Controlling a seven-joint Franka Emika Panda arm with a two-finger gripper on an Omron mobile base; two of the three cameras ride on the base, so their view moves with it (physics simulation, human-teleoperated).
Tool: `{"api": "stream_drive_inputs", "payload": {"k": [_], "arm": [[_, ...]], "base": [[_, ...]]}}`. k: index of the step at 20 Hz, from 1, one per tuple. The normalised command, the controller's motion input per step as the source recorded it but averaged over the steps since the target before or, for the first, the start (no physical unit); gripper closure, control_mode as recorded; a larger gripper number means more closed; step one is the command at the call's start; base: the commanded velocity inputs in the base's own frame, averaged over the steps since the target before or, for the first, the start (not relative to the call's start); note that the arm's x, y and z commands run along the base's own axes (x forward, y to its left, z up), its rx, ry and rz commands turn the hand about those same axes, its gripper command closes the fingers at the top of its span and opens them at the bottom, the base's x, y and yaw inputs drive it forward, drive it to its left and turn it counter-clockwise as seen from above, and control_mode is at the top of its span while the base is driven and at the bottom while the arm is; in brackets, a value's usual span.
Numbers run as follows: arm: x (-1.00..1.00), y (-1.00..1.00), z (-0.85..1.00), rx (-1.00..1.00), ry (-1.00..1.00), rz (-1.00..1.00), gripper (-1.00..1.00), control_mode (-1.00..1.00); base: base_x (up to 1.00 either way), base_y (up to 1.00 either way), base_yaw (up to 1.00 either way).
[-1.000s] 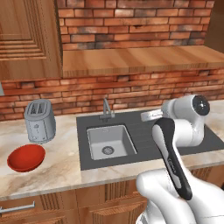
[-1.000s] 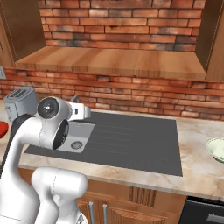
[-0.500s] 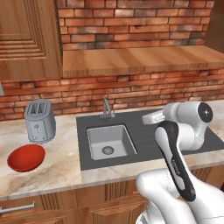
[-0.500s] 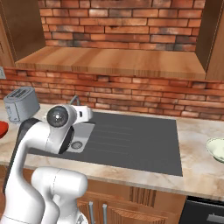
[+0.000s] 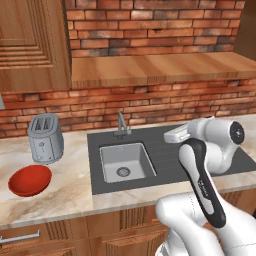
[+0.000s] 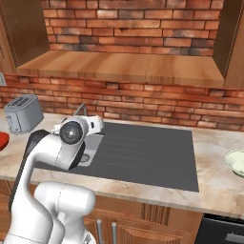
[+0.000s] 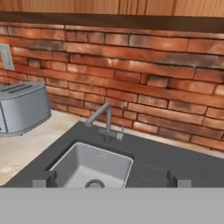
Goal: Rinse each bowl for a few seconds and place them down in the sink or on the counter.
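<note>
Even, bright, soft rendered light

We see a glossy white arm (image 5: 200, 220) of rounded segments, with dark grey joint bands and round end caps.

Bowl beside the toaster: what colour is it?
Glossy red bowl, clearest in the left base view.

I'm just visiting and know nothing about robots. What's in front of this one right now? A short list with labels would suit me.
red bowl: on the counter, left of the sink, in front of the toaster
pale bowl: on the counter, far right of the sink
sink: basin holds no bowl
faucet: behind the basin
gripper: open, holding nothing, pointed at the sink
rinsing: neither bowl picked up yet
</note>
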Motion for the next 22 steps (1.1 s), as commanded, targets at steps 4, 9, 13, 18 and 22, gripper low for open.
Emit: {"api": "stream_drive_inputs", "payload": {"k": [4, 9, 13, 18, 22], "arm": [[0.11, -0.01, -0.13, 0.00, -0.14, 0.04, -1.00, -1.00], [0.12, 0.00, -0.17, 0.00, -0.14, 0.06, -1.00, -1.00], [0.13, 0.00, -0.23, 0.00, -0.13, 0.07, -1.00, -1.00], [0.22, 0.00, -0.23, 0.01, -0.12, 0.07, -1.00, -1.00], [0.19, 0.00, -0.15, 0.01, -0.10, 0.06, -1.00, -1.00]], "base": [[0.00, 0.00, 0.00], [0.00, 0.00, 0.00], [0.00, 0.00, 0.00], [0.00, 0.00, 0.00], [0.00, 0.00, 0.00]]}}
